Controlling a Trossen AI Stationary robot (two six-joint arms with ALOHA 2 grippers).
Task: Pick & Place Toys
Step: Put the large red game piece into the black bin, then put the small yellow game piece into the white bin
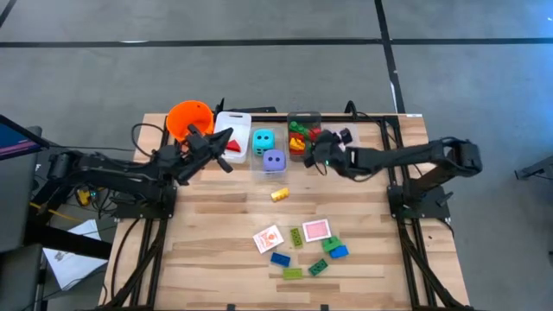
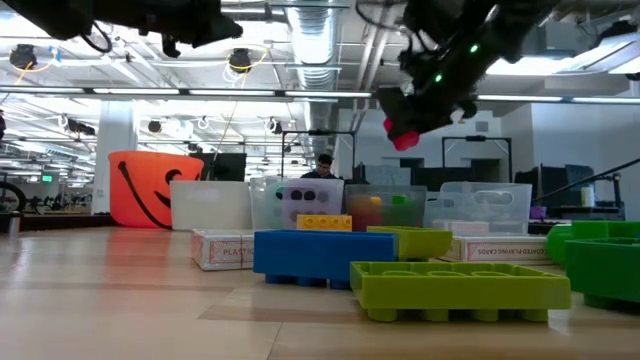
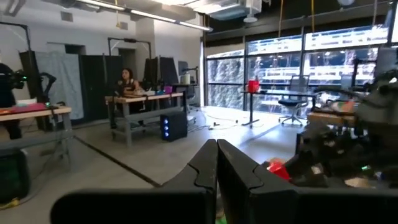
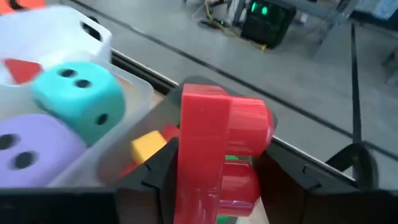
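Observation:
My right gripper (image 1: 318,155) is shut on a red brick (image 4: 217,149) above the clear bin of bricks (image 1: 304,130) at the table's far edge; in the low view the brick (image 2: 403,135) hangs high above the table. My left gripper (image 1: 218,149) is shut with nothing in it, beside the white bin holding a red wedge (image 1: 232,142). A teal die (image 1: 263,139) and a purple die (image 1: 274,160) sit in the second bin from the left. A yellow brick (image 1: 279,194), two packs of playing cards (image 1: 269,238) and several green and blue bricks (image 1: 318,268) lie on the table's near half. My right gripper pinches the red brick between its two fingers, one finger (image 4: 152,171) on the flat face and the other on the studded side (image 4: 255,134). The fingers slant downward from the table's right. The brick stands on edge, lifted clear above the brick bin.
An orange bucket (image 1: 188,117) stands at the far left, next to the white bin (image 1: 233,121). Four bins line the far edge. The wood between the bins and the loose toys is bare except for the yellow brick.

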